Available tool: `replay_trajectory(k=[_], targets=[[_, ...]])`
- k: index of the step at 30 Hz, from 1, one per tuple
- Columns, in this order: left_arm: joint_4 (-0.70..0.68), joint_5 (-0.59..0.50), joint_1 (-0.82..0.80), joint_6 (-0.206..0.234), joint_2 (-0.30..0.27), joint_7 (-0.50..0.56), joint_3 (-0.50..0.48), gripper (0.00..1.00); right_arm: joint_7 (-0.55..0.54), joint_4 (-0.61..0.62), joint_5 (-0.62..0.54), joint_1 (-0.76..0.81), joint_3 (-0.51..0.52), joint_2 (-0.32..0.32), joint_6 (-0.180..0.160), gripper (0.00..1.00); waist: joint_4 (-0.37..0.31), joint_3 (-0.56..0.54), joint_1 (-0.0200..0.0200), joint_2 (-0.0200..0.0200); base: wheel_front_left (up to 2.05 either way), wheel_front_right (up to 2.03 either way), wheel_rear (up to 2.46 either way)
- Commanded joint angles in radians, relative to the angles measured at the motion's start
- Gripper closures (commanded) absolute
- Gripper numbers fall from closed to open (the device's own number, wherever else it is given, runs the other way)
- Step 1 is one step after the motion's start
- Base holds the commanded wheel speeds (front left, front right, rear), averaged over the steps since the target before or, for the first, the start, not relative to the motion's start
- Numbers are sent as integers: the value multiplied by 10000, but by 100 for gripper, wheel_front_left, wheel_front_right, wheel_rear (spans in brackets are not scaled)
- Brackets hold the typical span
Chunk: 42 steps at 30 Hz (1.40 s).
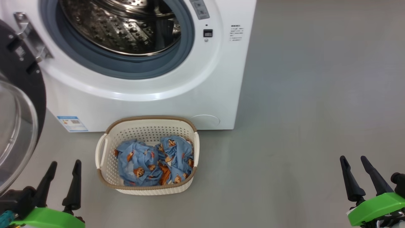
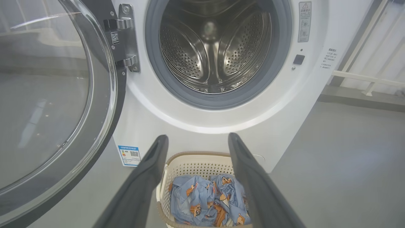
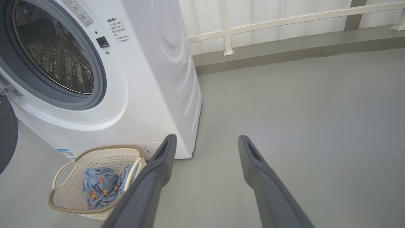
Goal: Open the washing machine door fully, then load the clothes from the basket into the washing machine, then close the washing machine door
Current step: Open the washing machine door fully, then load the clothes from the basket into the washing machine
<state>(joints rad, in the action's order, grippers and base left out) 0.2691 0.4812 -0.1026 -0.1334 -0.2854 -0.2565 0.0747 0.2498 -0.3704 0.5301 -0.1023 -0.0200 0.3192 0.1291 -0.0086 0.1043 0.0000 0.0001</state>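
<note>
The white washing machine stands ahead with its steel drum exposed. Its door is swung wide open to the left, glass bowl facing me. On the floor in front sits the cream basket holding the light blue clothes. My left gripper hovers open to the left of the basket, apart from it, nothing between its fingers. Far to the right, my right gripper is open over bare floor. In the left wrist view the left gripper points at the basket and clothes.
Grey floor stretches to the right of the machine. In the right wrist view a white railing and a low grey kerb run along the far wall behind the machine. The open door takes up the space at my left.
</note>
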Motion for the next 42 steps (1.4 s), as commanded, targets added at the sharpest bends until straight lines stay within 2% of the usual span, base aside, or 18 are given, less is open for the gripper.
replay_trajectory(k=[1, 11, 32, 42], targets=[[-252, 105, -320, 27, -337, -53, -340, 0, 120, 251, -94, -9, -162, 197, 16, 0, -163, 2, 0, -1, 0, 0, 0], [-312, 323, -321, 27, -404, -53, -156, 0, 120, 312, -100, 75, 7, 166, 16, 0, -504, -11, 0, -1, 0, 0, 0], [-230, 1117, -400, 27, -593, -53, 251, 0, 120, 317, -147, 40, 28, 60, 16, 0, -545, 42, 0, -1, 1, -2, 1], [-243, 1399, -548, 27, -793, -53, 428, 0, 120, 353, -177, -2, 9, -25, 16, 0, -587, 191, 0, -1, 52, -136, 84]])
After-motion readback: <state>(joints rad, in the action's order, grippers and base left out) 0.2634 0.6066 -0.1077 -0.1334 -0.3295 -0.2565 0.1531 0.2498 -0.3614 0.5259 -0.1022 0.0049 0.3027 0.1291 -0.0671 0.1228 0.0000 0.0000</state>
